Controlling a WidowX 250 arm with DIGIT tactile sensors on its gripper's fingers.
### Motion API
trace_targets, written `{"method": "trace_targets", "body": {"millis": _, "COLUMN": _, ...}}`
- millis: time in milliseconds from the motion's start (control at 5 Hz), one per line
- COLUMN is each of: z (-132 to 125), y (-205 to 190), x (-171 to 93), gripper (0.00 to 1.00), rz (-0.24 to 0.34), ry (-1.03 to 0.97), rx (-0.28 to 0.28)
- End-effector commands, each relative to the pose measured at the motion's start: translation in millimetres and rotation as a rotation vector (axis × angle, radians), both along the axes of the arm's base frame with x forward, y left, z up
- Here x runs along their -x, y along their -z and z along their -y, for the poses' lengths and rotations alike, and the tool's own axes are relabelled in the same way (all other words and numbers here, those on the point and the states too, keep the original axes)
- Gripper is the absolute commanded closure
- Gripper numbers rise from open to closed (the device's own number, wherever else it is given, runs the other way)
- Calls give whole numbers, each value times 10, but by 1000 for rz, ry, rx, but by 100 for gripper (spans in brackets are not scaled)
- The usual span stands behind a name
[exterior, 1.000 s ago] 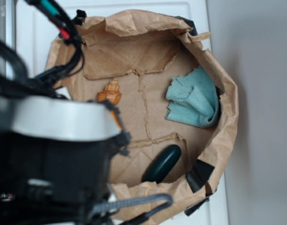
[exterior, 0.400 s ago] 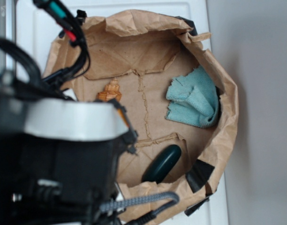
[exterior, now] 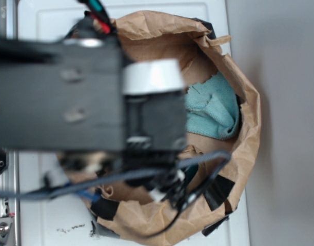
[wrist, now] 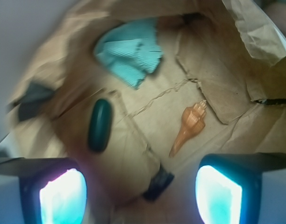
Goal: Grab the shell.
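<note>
In the wrist view the orange-tan spiral shell (wrist: 190, 126) lies on the brown paper floor of the bag, its pointed tail aimed down-left. My gripper (wrist: 140, 196) hangs above the bag, open, with nothing between its two glowing pads (wrist: 62, 196), which stand wide apart at the bottom of the frame. The shell sits ahead of the right pad, apart from it. In the exterior view the arm (exterior: 85, 92) covers the shell.
A dark green oval object (wrist: 99, 124) lies left of the shell. A crumpled teal cloth (wrist: 131, 50), also in the exterior view (exterior: 213, 107), lies at the far side. Crinkled paper bag walls (exterior: 249, 128) ring everything, with black tape patches (exterior: 218, 189).
The arm has swung up and to the right across the exterior view, over the bag. It now hides the shell and the green object, which showed before.
</note>
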State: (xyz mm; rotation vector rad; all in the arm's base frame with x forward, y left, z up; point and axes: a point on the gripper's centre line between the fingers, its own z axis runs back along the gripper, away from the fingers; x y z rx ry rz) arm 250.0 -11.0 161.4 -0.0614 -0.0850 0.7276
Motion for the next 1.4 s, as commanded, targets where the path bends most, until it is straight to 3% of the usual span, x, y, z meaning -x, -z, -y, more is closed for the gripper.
{"method": "trace_targets", "body": {"millis": 0, "z": -542, "y": 235, "x": -118, "gripper": 0, "rz": 112, "ry": -91, "rx": -105}}
{"method": "trace_targets", "body": {"millis": 200, "z": -795, "y": 345, "x": -171, "gripper": 0, "rz": 95, "ry": -100, "rx": -156}}
{"method": "trace_targets", "body": {"millis": 400, "z": -907, "y": 259, "x": -80, "gripper": 0, "rz": 16, "ry": -71, "rx": -180}}
{"method": "trace_targets", "body": {"millis": 1200, "z": -981, "y": 388, "x": -50, "gripper": 0, "rz": 2, "ry": -131, "rx": -182}}
